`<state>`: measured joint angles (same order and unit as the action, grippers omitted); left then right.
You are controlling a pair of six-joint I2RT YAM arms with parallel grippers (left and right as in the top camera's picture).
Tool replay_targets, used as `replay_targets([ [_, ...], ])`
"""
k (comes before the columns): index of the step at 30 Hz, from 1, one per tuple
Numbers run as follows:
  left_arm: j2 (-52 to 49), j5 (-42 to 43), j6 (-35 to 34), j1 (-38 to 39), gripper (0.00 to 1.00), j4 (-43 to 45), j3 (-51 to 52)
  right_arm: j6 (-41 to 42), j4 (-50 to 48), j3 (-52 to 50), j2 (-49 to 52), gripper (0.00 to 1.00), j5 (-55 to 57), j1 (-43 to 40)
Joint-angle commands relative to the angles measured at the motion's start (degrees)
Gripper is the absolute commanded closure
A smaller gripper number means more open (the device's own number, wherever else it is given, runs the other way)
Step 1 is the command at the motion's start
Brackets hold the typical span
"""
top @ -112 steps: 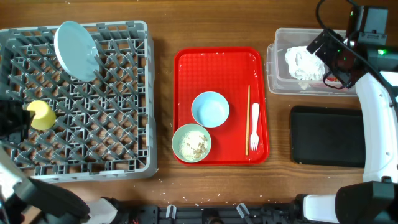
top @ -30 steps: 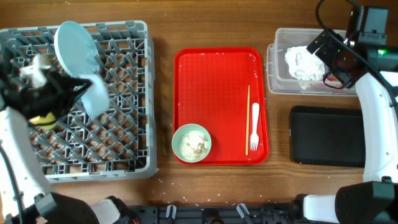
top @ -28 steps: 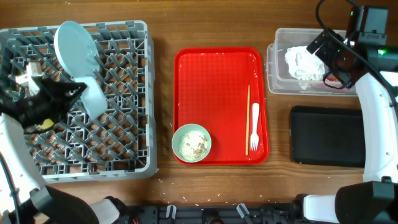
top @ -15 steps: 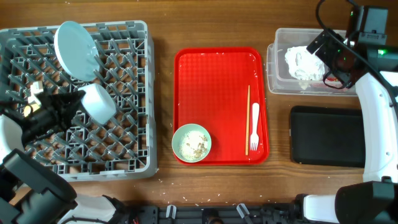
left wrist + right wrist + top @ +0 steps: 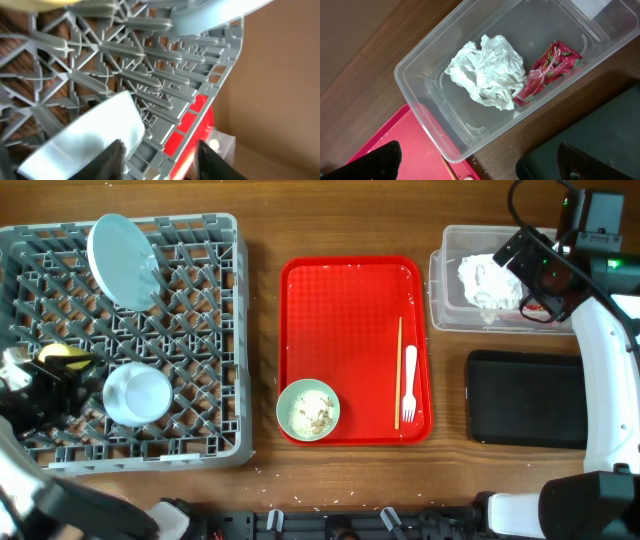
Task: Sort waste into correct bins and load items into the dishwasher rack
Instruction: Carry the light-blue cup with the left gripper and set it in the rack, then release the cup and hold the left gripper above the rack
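The grey dishwasher rack holds the white plate on edge, the yellow cup and one teal bowl lying rim down near its front. My left gripper is open just left of that bowl. In the left wrist view the bowl lies beside the left finger, and the rack and part of the red tray show between the fingers. The second teal bowl holds rice-like scraps on the red tray. My right gripper hangs open and empty over the clear tub, which holds the napkin and the red wrapper.
The red tray also carries the white fork and the wooden stick along its right side. The black tray lies in front of the clear tub. Small crumbs dot the table's front edge.
The left gripper carried a teal bowl from the red tray to the rack, set it rim down near the front, let go and drew back left. The right arm has not moved.
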<state>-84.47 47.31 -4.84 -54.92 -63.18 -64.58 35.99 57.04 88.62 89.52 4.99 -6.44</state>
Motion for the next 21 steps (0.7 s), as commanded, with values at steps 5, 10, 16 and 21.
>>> replay_targets([
  [5, 14.62, -24.00, -10.12, 17.62, 0.96, -2.40, -1.18, 0.07, -0.02, 0.20, 0.37, 0.00, 0.55, 0.09],
  [10, 9.97, -28.20, -15.72, 23.96, 0.96, 4.48, 7.96, 0.07, -0.02, 0.20, 0.37, 0.00, 0.55, 0.09],
  [16, 4.39, -45.20, -24.63, 23.89, 0.96, 9.29, 9.09, 0.07, -0.02, 0.20, 0.37, 0.00, 0.55, 0.09],
  [21, 7.58, -34.01, -24.06, 23.47, 0.96, 10.86, 5.68, 0.07, -0.02, 0.20, 0.37, 0.00, 0.55, 0.09],
])
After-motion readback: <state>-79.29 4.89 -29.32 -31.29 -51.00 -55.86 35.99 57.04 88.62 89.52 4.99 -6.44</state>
